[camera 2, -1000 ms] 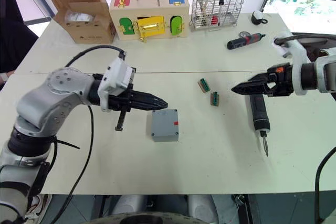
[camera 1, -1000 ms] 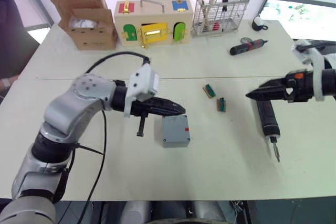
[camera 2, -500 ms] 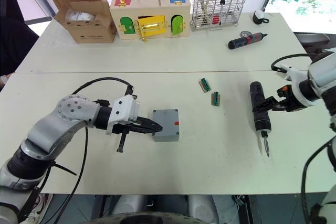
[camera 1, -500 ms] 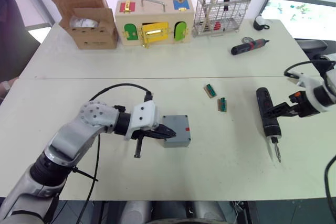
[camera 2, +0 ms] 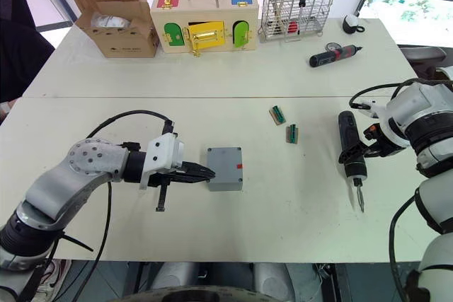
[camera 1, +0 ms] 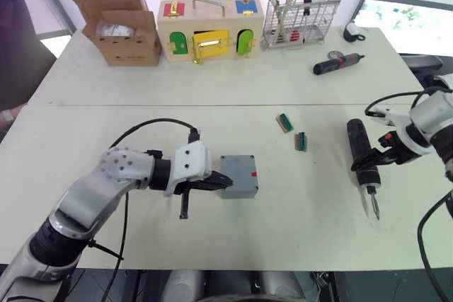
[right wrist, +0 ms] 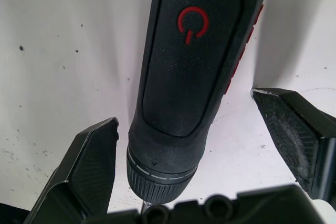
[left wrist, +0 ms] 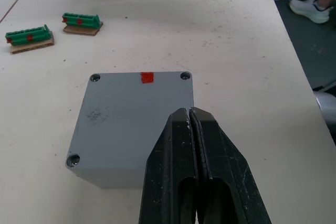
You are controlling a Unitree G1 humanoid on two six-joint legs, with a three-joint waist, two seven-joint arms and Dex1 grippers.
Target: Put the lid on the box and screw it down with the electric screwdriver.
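The grey lid (left wrist: 126, 114), with a red mark and screw holes in its corners, sits on the grey box (camera 1: 238, 191) in the middle of the table. My left gripper (left wrist: 189, 113) is shut, its tips resting at the lid's left edge with nothing between them. To the right, the dark electric screwdriver (camera 1: 361, 152) lies flat with its bit toward the table's front. My right gripper (right wrist: 184, 108) is open and straddles its body, with one finger (right wrist: 89, 166) on each side and a gap between the fingers and the tool.
Two green terminal blocks (camera 1: 283, 122) (camera 1: 300, 140) lie between box and screwdriver. A black bar (camera 1: 184, 203), part of the gripper, sticks out under my left wrist. Along the back stand a cardboard box (camera 1: 117, 26), a wooden box with coloured doors (camera 1: 209, 30), a wire basket (camera 1: 301, 8) and a small black-and-red screwdriver (camera 1: 336, 64).
My left gripper has dropped and drawn back to the lid's left edge. My right gripper has come down from above the table and now straddles the electric screwdriver.
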